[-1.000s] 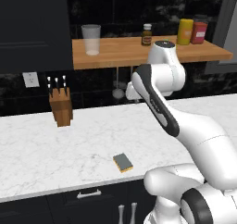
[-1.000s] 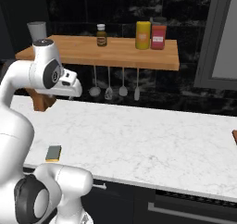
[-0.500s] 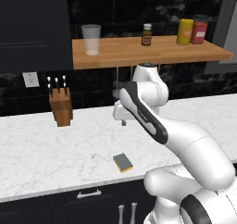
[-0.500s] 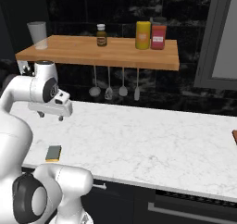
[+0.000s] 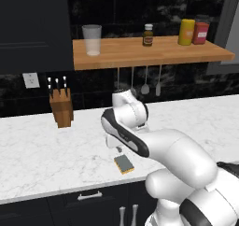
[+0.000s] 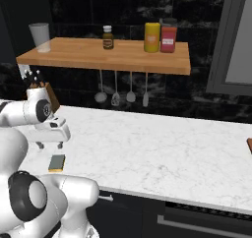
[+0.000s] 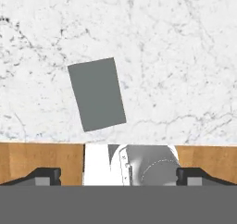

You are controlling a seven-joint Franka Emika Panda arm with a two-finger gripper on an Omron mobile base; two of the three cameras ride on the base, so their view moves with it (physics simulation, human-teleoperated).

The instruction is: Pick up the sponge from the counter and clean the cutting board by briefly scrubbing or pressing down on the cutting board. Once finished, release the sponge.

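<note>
The sponge (image 5: 124, 164) lies flat on the white marble counter (image 5: 42, 150) near its front edge, dark grey top up, yellow-orange side showing. My gripper (image 5: 118, 148) hangs just above the counter, slightly behind the sponge, pointing down. From the right base view the gripper (image 6: 49, 145) stands open over the sponge (image 6: 57, 163), both fingers apart and clear of it. Looking down from the hand, the sponge (image 7: 97, 94) is a tilted grey rectangle ahead of the open gripper (image 7: 119, 174). A sliver of the reddish-brown cutting board (image 6: 249, 144) shows at the far right edge.
A wooden knife block (image 5: 61, 109) stands at the back left of the counter. Above, a light-wood shelf (image 5: 149, 52) carries a glass (image 5: 92, 39), a bottle (image 5: 148, 34) and two canisters (image 5: 193, 31). Utensils (image 5: 145, 81) hang beneath it.
The arm has swung down from shelf height, and the hand has dropped to just above the counter by the sponge. The sponge has not moved.
</note>
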